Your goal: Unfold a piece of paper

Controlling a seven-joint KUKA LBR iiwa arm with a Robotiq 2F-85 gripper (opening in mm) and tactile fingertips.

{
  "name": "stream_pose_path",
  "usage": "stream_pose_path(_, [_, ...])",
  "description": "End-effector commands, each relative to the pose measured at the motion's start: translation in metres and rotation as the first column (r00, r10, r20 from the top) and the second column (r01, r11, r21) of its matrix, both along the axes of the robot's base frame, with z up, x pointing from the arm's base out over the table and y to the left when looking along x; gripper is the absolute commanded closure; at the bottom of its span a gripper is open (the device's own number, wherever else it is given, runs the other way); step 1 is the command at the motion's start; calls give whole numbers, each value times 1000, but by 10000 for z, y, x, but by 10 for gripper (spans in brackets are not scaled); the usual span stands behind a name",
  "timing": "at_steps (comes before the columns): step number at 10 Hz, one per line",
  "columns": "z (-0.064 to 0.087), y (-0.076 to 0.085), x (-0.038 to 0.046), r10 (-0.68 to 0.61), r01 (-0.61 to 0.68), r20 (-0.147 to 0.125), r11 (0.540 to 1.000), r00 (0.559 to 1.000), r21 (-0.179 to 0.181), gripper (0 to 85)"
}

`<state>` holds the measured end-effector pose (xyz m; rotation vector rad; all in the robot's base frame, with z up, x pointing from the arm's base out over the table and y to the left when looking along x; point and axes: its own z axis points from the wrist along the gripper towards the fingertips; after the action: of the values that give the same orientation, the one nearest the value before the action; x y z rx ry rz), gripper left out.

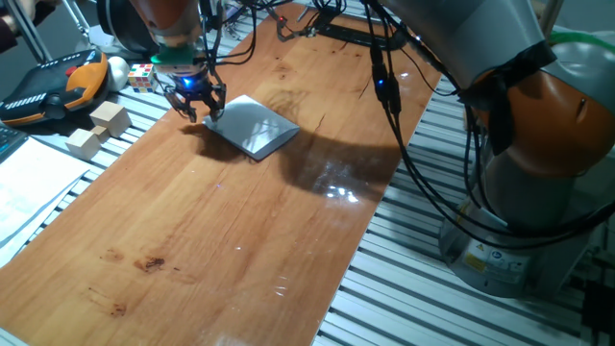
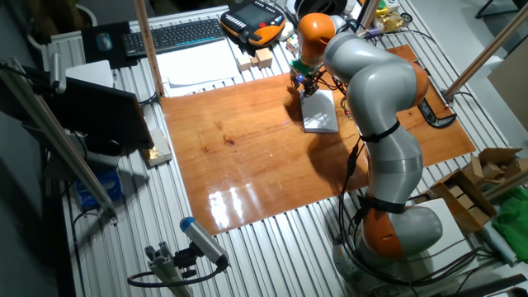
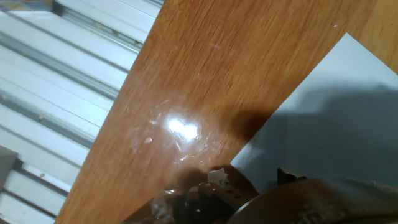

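Now the arm bends over the wooden worktop from the base that stands beside one long edge, and its grey and orange links reach across to the far long edge. The claw points down at the board and hangs at one corner of the piece of paper. In one fixed view its dark fingers stand a little apart just at the paper's corner, and they do not pinch the sheet but only stand at it, as the claw is about half open. A small blue light shines at the wrist above the fingers.

The piece of paper lies on the worktop near the far long edge, closer to one short end. It is thin, plain and white, with straight edges, and it looks grey where the shadow of the arm falls on it. In the hand view its sharp corner lies on the wood just beside the blurred dark fingertips.

No writing can be read in any view.

The worktop is smooth varnished wood with knots and bright glare spots. Around it is a ribbed aluminium frame. Beyond the far edge stand tan wooden blocks and a coloured puzzle cube.
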<state>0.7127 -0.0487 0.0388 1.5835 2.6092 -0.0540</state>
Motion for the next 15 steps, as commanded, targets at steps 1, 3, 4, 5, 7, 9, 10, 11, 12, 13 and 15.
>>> stream_pose_path(1, [-23,-21,-7,1,-1,0,1000,1000,0,373])
stream_pose_path(3, [-67,-60,-8,3,-3,1,1000,1000,3,373])
stream_pose_path(4, [-74,-69,-12,3,-3,1,1000,1000,4,373])
stream_pose_path(5, [-74,-73,-15,6,-6,-2,1000,1000,4,380])
stream_pose_path(7, [-65,-80,-27,24,-24,-2,1000,1000,-5,573])
stream_pose_path(9, [-72,-98,-40,44,-44,-6,999,999,-9,830])
stream_pose_path(10, [-54,-108,-49,47,-47,-8,999,999,-16,830])
stream_pose_path(11, [-16,-117,-64,48,-48,-8,999,999,-21,830])
stream_pose_path(12, [35,-133,-78,51,-51,-15,998,999,-25,830])
stream_pose_path(13, [81,-160,-103,59,-60,-22,998,998,-29,830])
stream_pose_path(15, [146,-248,-162,86,-87,-32,996,996,-23,830])
